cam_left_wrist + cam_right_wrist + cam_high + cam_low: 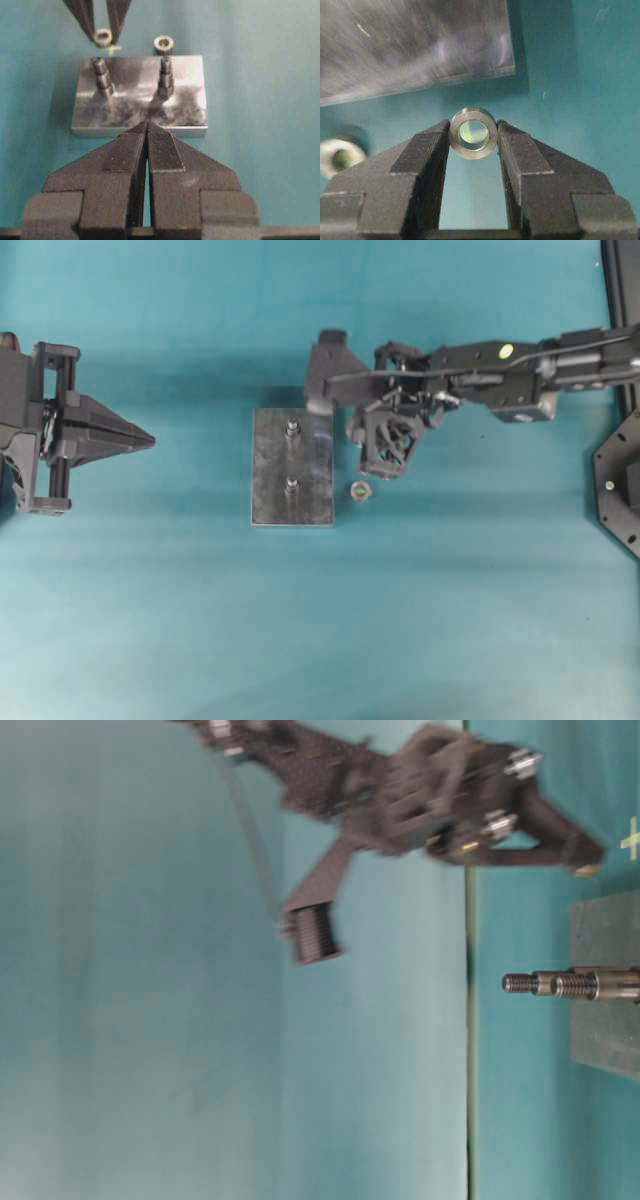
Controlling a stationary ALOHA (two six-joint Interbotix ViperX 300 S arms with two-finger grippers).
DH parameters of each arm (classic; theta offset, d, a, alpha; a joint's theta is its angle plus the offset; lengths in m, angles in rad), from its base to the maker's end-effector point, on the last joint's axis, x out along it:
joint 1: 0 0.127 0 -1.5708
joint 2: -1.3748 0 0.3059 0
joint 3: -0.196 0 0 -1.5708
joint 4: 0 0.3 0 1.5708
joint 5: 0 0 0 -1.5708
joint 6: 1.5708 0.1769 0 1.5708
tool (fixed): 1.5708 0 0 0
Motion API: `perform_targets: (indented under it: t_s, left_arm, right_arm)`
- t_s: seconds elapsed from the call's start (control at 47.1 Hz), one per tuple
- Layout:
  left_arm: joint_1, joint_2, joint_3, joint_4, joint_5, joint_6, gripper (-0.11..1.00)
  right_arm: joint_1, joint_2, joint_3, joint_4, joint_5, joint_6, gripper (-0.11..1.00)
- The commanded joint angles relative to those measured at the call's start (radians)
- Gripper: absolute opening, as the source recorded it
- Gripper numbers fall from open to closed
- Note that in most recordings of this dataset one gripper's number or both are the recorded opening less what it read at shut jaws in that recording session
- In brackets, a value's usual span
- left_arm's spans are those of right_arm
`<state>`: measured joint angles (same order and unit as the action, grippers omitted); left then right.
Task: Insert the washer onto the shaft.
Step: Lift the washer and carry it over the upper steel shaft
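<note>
In the right wrist view, the right gripper held the washer at frame centre, pinched at the very tips of its fingers. The plate lay beyond, upper left. A second ring sat on the table at left. The left gripper was closed, empty. Risk: so shallow a grip could let the washer twist or slip against a shaft.

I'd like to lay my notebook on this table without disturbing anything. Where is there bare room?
Bare teal table spreads below the metal plate in the overhead view, and between that plate and the left fingers. It is crowded beside the plate's two shafts, where the right fingers grip a washer and a second washer lies.
</note>
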<state>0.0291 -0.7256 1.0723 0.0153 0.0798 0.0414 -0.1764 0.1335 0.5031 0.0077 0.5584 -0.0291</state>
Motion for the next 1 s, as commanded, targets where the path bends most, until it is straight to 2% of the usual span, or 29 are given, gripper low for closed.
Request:
perform_targets:
  t_s: [0.0, 0.382, 0.977]
  left_arm:
    - [0.002, 0.0, -0.015, 0.002, -0.005, -0.002, 0.0]
    - [0.002, -0.002, -0.011, 0.002, -0.005, -0.002, 0.0]
    - [0.002, -0.021, -0.002, 0.002, -0.005, -0.003, 0.0]
  right_arm:
    - [0.006, -0.037, -0.066, 0.002, 0.046, 0.009, 0.34]
    - [0.018, 0.014, -0.239, 0.002, 0.117, 0.003, 0.34]
    - [0.041, 0.051, -0.299, 0.002, 0.138, 0.005, 0.34]
